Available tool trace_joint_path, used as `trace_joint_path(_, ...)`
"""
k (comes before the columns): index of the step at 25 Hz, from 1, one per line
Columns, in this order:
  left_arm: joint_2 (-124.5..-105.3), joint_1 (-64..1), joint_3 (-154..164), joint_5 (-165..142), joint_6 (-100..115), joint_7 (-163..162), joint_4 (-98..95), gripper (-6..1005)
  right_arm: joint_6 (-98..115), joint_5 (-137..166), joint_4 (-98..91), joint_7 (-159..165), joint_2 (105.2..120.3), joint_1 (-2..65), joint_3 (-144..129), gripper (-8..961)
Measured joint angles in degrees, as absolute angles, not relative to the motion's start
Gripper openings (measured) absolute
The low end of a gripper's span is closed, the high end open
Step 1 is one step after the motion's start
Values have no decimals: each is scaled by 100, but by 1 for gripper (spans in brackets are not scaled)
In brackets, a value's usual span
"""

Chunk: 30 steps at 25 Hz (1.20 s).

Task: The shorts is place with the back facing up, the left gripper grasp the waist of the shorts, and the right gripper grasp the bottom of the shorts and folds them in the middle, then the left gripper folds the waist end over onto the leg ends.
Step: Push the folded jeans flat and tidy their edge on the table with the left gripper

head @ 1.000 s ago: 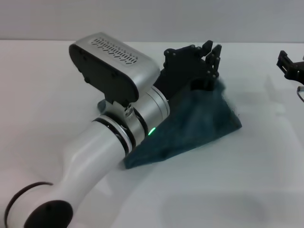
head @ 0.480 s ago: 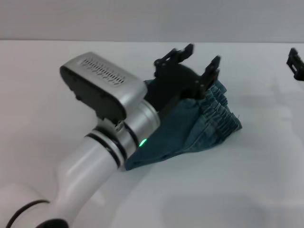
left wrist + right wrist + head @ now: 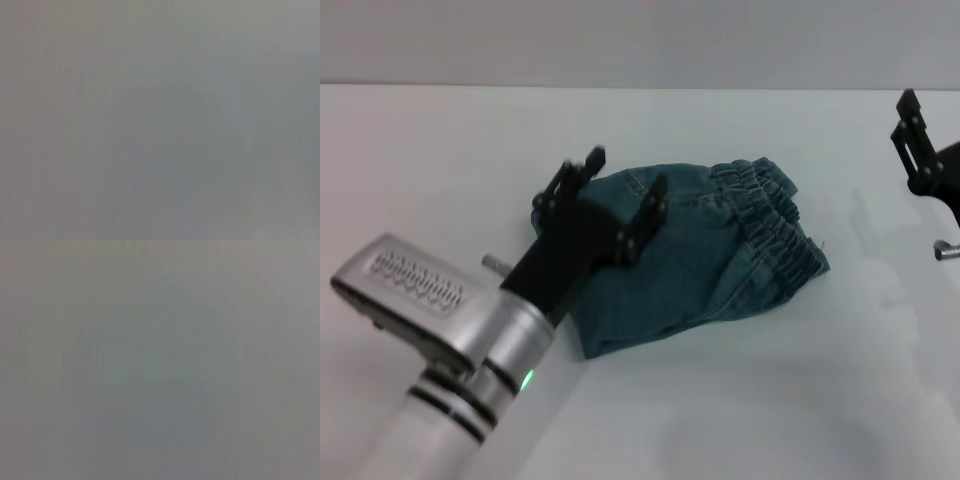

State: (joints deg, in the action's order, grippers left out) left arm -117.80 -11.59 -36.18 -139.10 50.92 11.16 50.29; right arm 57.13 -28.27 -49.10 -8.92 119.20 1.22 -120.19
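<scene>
The blue denim shorts [image 3: 700, 270] lie folded into a compact bundle on the white table in the head view. Their ruffled elastic waist [image 3: 775, 225] rests on top at the bundle's right side. The leg ends are hidden under the fold. My left gripper [image 3: 625, 185] is open and empty, hovering over the bundle's left part, its black fingers [image 3: 650, 215] spread apart. My right gripper [image 3: 920, 150] sits at the far right edge, away from the cloth. Both wrist views show only plain grey.
The white table [image 3: 770, 400] stretches all round the bundle. My silver-white left arm [image 3: 450, 330] crosses the lower left of the head view. A small metal part [image 3: 946, 248] shows at the right edge.
My left gripper let go of the waist, which now lies on the folded bundle, and the arm pulled back to the lower left. The right gripper shifted slightly at the right edge.
</scene>
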Motion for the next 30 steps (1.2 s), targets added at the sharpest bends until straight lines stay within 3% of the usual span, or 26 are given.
trace_joint_path(4,-11801,-831,-3403,-14197,5467,1013,4666,679,5907,-2835,-4558,-543,11914,159,-12044,631)
trace_joint_path(12,-11798,-878,-2939,-14285,5735,434,4264,516,5943,-2834,-4177,-97,11903,358,-12052,632)
trace_joint_path(18,-11805,-1098,-2703,-14285,5756,-161,3932,297,5900,-2836,-4028,195,11891,477,-12055,633)
trace_joint_path(22,-11801,-1286,-2507,-14294,5875,-357,3791,72,5913,-2821,-3966,297,11882,503,-12058,634)
trace_joint_path(30,-11803,-1391,-2412,-14295,5850,-589,3679,0,5903,-2843,-3944,335,11899,498,-12058,635)
